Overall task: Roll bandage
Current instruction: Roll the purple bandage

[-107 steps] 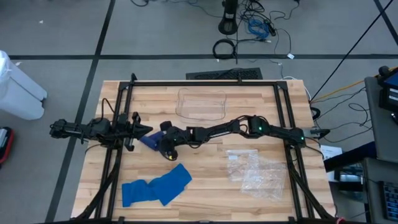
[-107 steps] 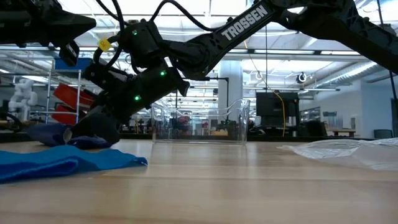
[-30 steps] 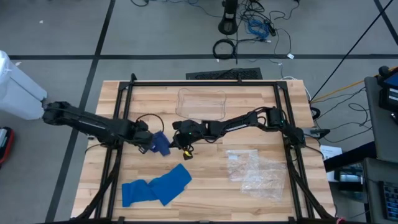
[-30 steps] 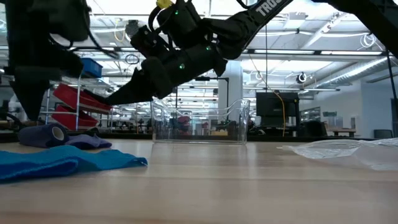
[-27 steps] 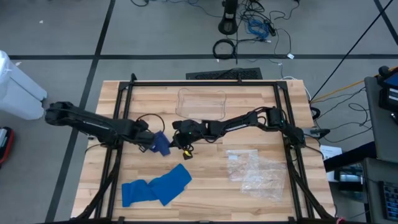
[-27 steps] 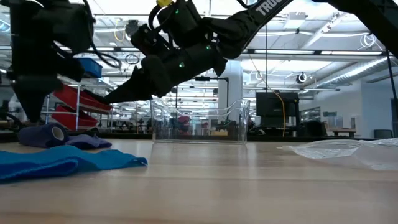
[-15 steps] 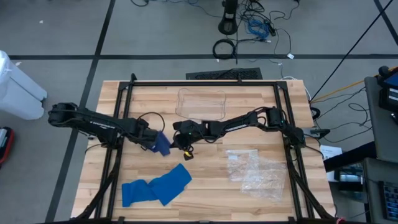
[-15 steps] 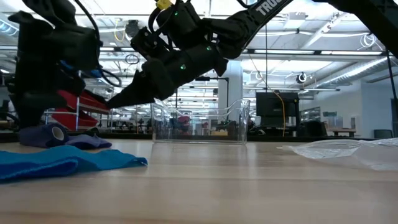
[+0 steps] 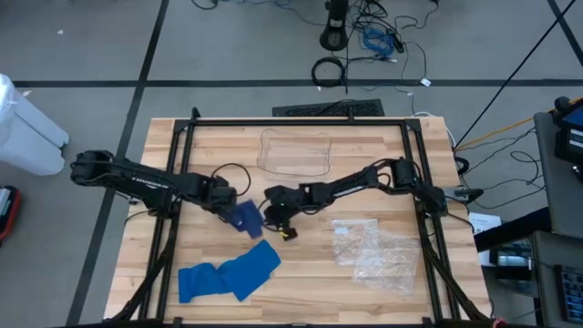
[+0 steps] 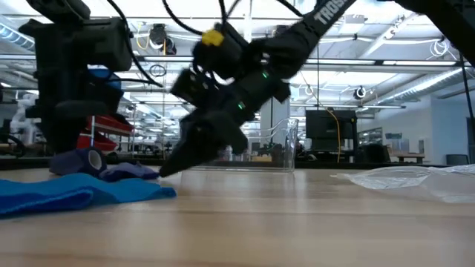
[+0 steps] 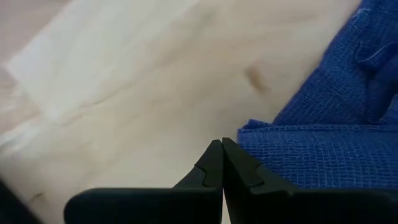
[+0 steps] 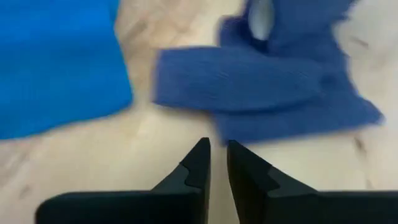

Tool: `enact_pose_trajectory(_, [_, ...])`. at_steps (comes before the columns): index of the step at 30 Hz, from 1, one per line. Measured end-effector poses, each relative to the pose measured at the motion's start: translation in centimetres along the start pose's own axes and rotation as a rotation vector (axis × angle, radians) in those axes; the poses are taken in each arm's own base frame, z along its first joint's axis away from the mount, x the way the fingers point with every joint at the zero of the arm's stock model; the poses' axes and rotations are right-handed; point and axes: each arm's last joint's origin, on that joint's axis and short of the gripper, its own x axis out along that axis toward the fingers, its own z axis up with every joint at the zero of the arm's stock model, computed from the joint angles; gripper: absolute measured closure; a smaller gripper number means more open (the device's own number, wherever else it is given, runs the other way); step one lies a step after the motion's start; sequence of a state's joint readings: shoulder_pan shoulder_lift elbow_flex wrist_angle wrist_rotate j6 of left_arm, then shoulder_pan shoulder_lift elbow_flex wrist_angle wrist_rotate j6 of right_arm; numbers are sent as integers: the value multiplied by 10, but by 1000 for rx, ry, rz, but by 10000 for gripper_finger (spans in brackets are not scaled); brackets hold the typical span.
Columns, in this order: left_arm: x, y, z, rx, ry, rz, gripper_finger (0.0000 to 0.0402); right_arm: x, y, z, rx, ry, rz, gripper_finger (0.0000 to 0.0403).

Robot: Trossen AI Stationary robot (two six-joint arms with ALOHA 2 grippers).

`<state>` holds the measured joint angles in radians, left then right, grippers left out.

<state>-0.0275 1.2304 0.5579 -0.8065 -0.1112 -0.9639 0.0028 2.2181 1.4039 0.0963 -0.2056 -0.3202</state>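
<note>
Right gripper (image 12: 216,157) fingers slightly parted, just short of dark-blue bandage (image 12: 273,87).

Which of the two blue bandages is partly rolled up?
The darker blue bandage, lying between the left gripper and right gripper, shows a rolled end. The lighter blue bandage, nearer the table's front edge, lies flat and loose.

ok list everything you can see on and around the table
dark blue bandage: one, partly rolled, mid-table between the two arms
light blue cloth: one, lying flat at the front left of the table
clear plastic tray: one, see-through, at the back centre
clear plastic wrapper: one, crumpled, at the front right
white bin: one, on the floor left of the table
cables: several, dark and blue, on the floor behind the table
left gripper: jaws shut, at the bandage's left edge
right gripper: jaws slightly apart, empty, just right of the bandage
</note>
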Motion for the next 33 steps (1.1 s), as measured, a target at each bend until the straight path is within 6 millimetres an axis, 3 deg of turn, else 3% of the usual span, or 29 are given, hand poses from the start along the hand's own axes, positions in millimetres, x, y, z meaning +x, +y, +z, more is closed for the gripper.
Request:
enact_pose_trajectory(8, [4,-18,5,-34,-73,-110,402,-51,6,17,8,-297,-84,332])
enact_pose_trajectory(10, [7,-22,6,-29,-85,-127,402,-54,12,21,-22,-325,-88,325])
enact_pose_trajectory(15, [15,-30,5,-31,-72,-135,402,-40,33,17,-41,-289,-94,285])
enact_pose_trajectory(21, [16,-34,1,-37,-72,-131,402,-21,43,18,20,-365,-117,241])
enact_pose_trajectory(33, [14,-43,-6,-16,-76,-183,402,24,66,25,-79,-206,-271,242])
